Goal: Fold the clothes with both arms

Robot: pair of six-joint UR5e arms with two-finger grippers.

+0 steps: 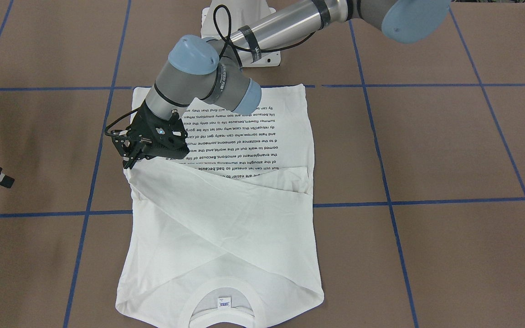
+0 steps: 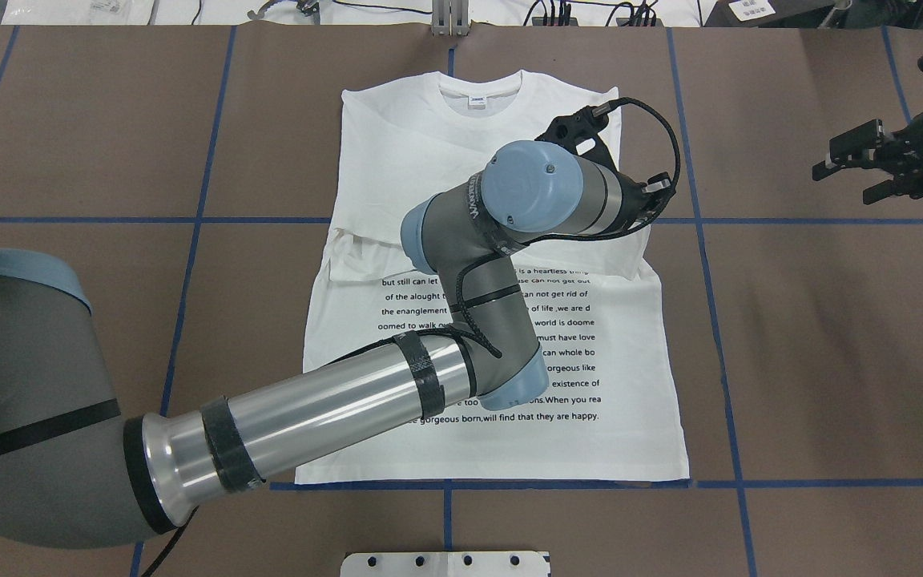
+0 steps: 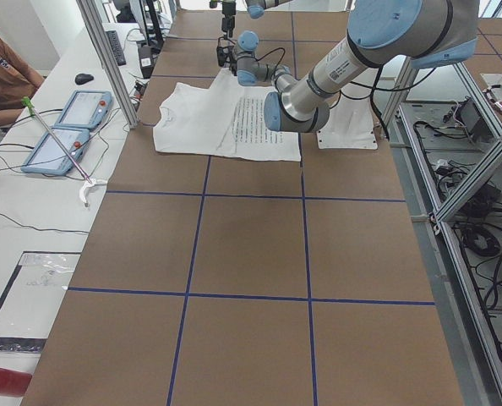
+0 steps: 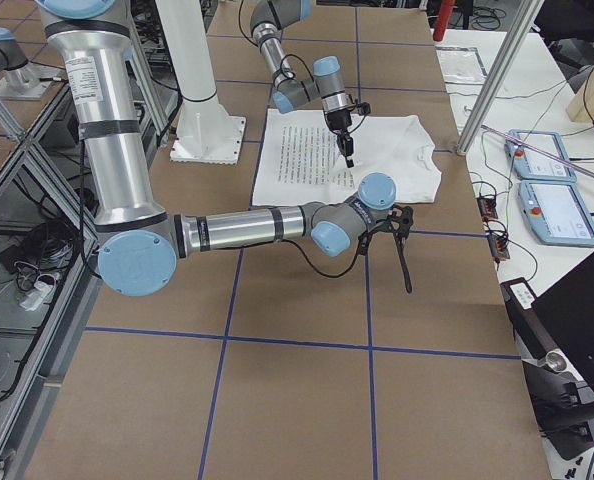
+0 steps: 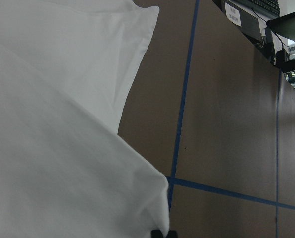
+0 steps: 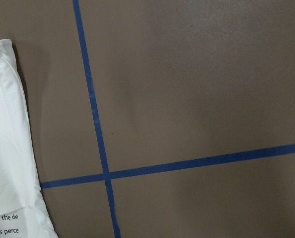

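Observation:
The white long-sleeved T-shirt (image 2: 509, 336) lies flat on the brown table with its text side up and its collar (image 2: 477, 84) away from the robot. Both sleeves are folded across the chest, one of them (image 1: 226, 205) diagonally. My left arm reaches over the shirt. My left gripper (image 1: 128, 164) is at the shirt's edge on the robot's right, with its jaws together on the sleeve end. The left wrist view shows the cloth running down to the black fingertips (image 5: 162, 233). My right gripper (image 2: 870, 164) is open and empty, off the shirt to the right.
The white metal pedestal (image 1: 244, 27) stands at the robot's side of the table, just behind the shirt's hem. Blue tape lines (image 2: 718, 220) grid the brown table top. Aluminium frame posts (image 3: 107, 63) and a side bench with tablets (image 3: 65, 135) stand beyond the far edge.

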